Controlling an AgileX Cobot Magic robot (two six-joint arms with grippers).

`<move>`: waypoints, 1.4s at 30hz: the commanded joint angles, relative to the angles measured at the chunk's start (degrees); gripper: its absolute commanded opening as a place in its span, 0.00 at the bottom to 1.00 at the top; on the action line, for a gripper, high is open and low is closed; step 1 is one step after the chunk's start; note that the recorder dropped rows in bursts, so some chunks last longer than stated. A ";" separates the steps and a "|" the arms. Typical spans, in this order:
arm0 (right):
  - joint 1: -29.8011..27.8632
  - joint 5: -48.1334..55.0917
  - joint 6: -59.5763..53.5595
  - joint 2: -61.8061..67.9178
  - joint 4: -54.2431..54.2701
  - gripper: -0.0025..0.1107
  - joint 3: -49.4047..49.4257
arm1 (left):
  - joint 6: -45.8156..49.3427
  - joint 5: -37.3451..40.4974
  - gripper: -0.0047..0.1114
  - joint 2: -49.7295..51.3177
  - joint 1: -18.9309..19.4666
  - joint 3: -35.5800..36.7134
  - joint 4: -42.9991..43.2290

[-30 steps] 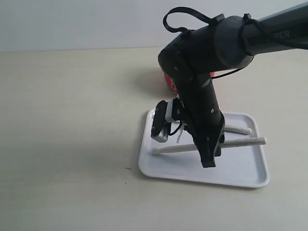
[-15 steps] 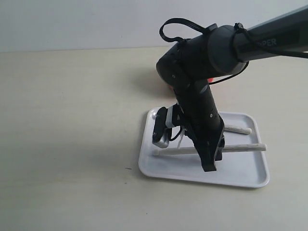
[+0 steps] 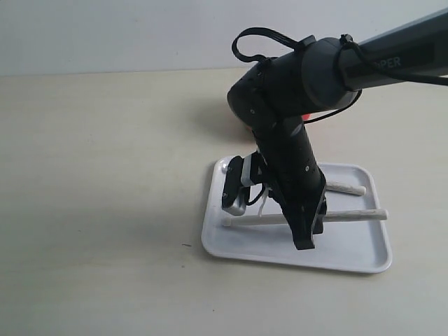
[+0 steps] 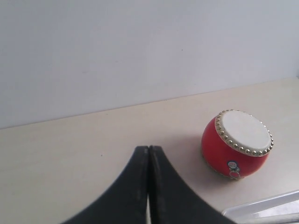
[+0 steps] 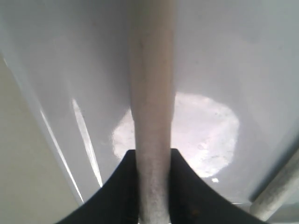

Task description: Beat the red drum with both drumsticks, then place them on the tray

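the only lettering that can be read is in the exterior view, on the grey upper tube of the right arm (image 3: 409, 49). pale capitals run along the tube and end in "per". the start of the word is unclear, close by a black strap (image 3: 347, 40) tied round the tube. in the left wrist view the drum (image 4: 219, 144) has a small silver metal ring fitting low on its red side, too small to make out any words.
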 commanded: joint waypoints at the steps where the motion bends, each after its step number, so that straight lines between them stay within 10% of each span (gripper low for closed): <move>1: 0.07 -0.01 0.75 0.08 -0.32 0.06 0.13 | 0.13 0.60 0.04 -0.43 -0.40 0.17 -0.82; 19: 0.07 -0.01 2.79 -0.21 -2.36 0.36 0.00 | 0.40 0.61 0.04 -0.43 -0.40 0.17 -0.82; 25: 0.07 -0.01 3.99 -7.60 -4.74 0.31 0.00 | 2.85 0.61 0.04 -0.43 -0.40 0.17 -0.82; 29: 0.07 -0.01 5.32 -16.93 -3.86 0.11 0.00 | 3.88 0.75 0.04 -0.43 -0.40 0.17 -1.11; 42: -8.17 -40.45 -0.76 -41.60 19.56 0.02 17.01 | 4.13 2.10 0.04 -0.43 -0.40 0.17 -1.17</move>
